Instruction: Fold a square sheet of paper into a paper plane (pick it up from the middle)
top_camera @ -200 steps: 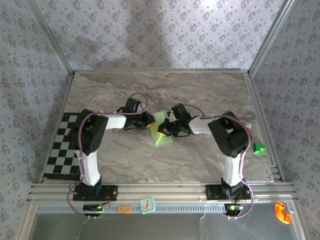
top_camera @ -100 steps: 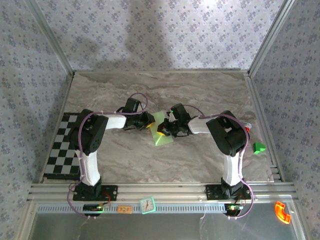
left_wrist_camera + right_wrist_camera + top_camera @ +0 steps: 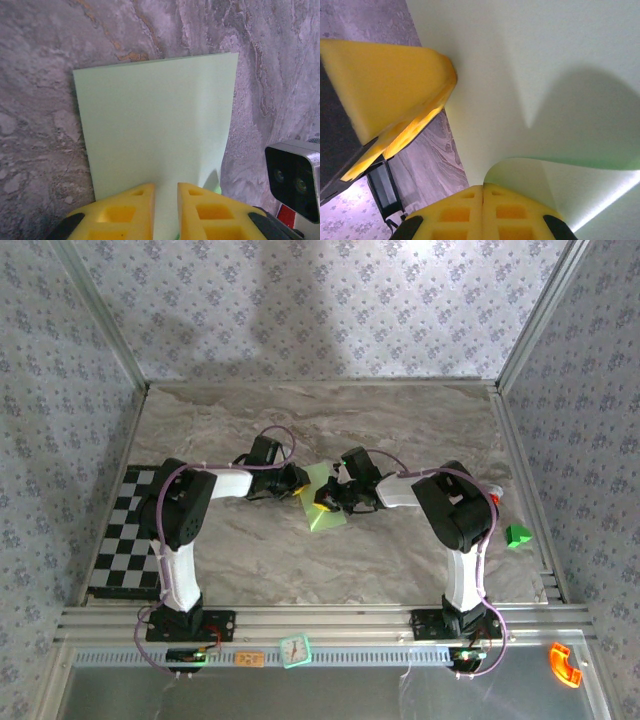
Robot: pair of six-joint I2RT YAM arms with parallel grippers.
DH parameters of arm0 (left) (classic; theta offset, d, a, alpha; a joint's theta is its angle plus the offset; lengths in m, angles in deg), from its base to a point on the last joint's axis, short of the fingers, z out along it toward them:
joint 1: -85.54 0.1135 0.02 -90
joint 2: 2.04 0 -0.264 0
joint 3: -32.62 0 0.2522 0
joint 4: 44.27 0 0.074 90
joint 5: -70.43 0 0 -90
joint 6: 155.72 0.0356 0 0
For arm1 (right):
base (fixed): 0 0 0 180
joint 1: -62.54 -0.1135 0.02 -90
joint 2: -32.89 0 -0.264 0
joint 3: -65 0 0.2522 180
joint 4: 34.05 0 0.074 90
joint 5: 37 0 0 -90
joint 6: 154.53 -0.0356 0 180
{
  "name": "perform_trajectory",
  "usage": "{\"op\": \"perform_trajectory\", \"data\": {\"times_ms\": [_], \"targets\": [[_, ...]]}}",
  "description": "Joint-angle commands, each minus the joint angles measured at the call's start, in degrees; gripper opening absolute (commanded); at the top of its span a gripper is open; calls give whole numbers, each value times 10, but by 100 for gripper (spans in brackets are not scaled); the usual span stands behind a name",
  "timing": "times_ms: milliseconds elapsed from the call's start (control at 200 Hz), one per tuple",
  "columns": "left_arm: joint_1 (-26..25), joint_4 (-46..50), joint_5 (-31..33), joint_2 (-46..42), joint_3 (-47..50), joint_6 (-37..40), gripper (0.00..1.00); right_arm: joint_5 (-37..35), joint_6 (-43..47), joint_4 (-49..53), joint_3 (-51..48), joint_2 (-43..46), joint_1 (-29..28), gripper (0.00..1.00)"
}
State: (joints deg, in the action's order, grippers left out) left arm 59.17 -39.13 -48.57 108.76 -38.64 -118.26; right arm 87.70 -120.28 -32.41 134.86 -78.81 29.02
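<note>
**Workpiece.** The square sheet of paper [image 3: 322, 502] lay on the marbled tabletop [image 3: 400, 430], well to the left of the small bright green block [image 3: 517, 536] and between the two hands. It was thin, pale green, matte and unprinted.

In the left wrist view the sheet [image 3: 155, 130] lay flat. Its edges were straight and its two far corners sharp. A faint lengthwise change of shade ran down it.

In the right wrist view part of the sheet [image 3: 535, 75] was raised off the flat portion in a rounded curl. The curl threw a pointed shadow on the paper beneath, and its lit edge showed a brighter green.

**Left hand.** The left hand [image 3: 298, 482] sat at the edge of the sheet facing away from the block. Its yellow fingers [image 3: 131, 209] stood a narrow slit apart, and green paper showed in the slit. Whether they gripped the sheet could not be determined.

**Right hand.** The right hand [image 3: 325, 502] sat over the sheet on the side nearer the block. Its yellow fingers [image 3: 512, 212] were pressed together, pinching the sheet where the curl rose from their tips.

**Adjacent hardware.** The right arm's camera housing [image 3: 294, 177] stood just beside the sheet's block-side edge.
</note>
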Motion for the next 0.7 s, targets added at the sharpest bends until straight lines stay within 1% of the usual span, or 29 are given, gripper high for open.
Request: {"op": "perform_trajectory", "data": {"times_ms": [0,694], "targets": [[-5,19,-1,14,8,6,21,-7,-7,-1,5,-14,0,0],[-4,16,-1,11,12,5,21,-5,-11,0,5,-24,0,0]]}}
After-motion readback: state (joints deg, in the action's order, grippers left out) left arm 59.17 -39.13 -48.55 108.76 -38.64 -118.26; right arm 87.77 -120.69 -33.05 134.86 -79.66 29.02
